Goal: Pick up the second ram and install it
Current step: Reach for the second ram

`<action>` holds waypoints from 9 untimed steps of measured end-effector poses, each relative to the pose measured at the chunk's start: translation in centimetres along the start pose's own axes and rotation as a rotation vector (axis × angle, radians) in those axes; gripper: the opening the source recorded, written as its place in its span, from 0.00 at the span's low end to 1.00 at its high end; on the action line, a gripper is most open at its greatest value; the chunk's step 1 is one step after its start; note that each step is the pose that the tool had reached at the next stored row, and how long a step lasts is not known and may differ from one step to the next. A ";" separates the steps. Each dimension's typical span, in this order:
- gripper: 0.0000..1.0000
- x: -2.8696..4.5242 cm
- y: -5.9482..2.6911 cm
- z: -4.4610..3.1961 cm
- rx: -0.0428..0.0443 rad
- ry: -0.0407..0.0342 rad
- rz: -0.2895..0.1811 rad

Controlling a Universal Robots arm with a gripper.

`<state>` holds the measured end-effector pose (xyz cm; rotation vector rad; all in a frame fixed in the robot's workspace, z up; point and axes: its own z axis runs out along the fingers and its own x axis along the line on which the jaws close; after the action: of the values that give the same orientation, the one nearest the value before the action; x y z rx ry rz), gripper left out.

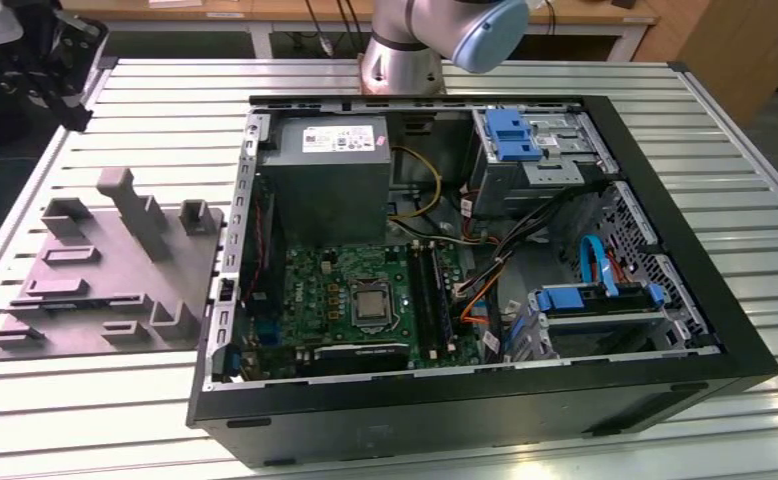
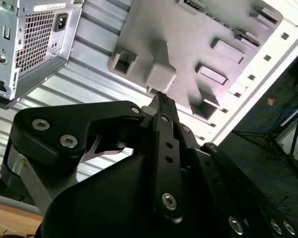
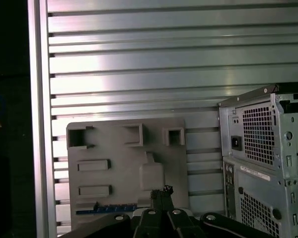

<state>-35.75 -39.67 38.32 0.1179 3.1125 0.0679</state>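
You have a ribbed aluminium table (image 1: 709, 110) carrying two things. The open black computer case (image 1: 496, 415) lies on its side toward the exterior view's right. A grey moulded fixture (image 1: 109, 270) (raised posts and pockets on top) sits flat just beside it on the exterior view's left, with bare slats between them.

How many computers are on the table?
1. The open computer lies on its side on the metal table, to the exterior view's right of the grey tray.
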 end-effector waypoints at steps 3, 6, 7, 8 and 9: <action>0.10 0.62 -0.05 0.06 0.0001 0.0000 0.000; 0.10 1.44 -0.11 0.15 0.0000 0.0000 0.000; 0.10 1.84 -0.15 0.19 0.0000 0.0000 0.000; 0.10 2.05 -0.16 0.22 0.0001 0.0001 0.000; 0.10 2.26 -0.18 0.25 0.0000 0.0000 0.000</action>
<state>-38.01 -39.67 38.01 0.1179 3.1125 0.0679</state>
